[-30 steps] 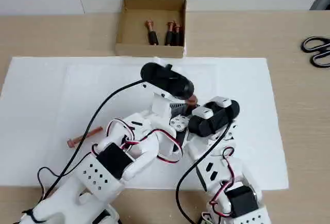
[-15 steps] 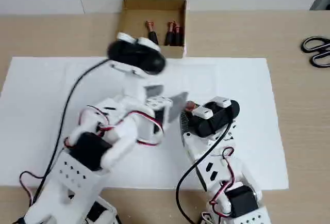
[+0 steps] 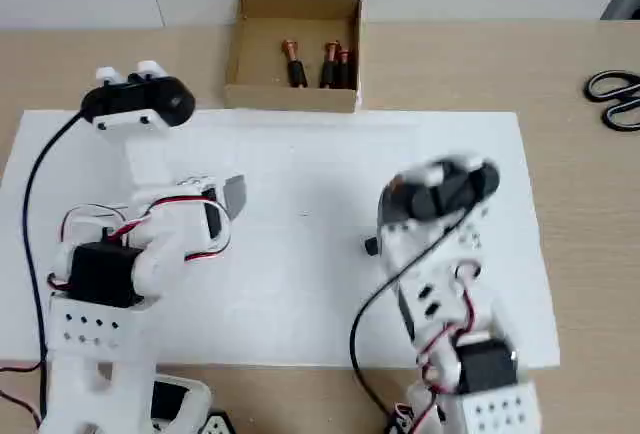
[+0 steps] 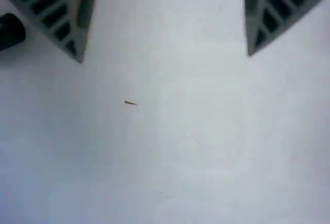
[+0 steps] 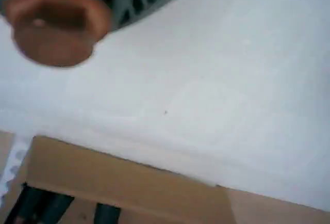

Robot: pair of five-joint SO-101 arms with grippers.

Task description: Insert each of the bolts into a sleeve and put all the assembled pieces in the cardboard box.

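High view: a wooden table (image 3: 580, 204) carries a white paper sheet (image 3: 300, 174). On the sheet's lower half stand my left arm (image 3: 130, 254), at the frame's left, and my right arm (image 3: 440, 284), right of centre. The cardboard box (image 3: 240, 54) lies at top centre, just above the sheet's upper edge. Three assembled pieces (image 3: 296, 66) lie side by side inside it, copper heads uppermost. Scissors (image 3: 615, 99) lie at the right edge, off the sheet. My right gripper (image 3: 382, 219) sits right of centre, above the paper.

Left wrist view: my left gripper (image 4: 164, 56) hangs over the paper, fingers spread wide. A small fleck (image 4: 130, 102) marks the sheet left of centre.

Right wrist view: my right fingers are closed on a bolt (image 5: 54, 25). Its round copper head is at upper left, and the box wall runs along the bottom.
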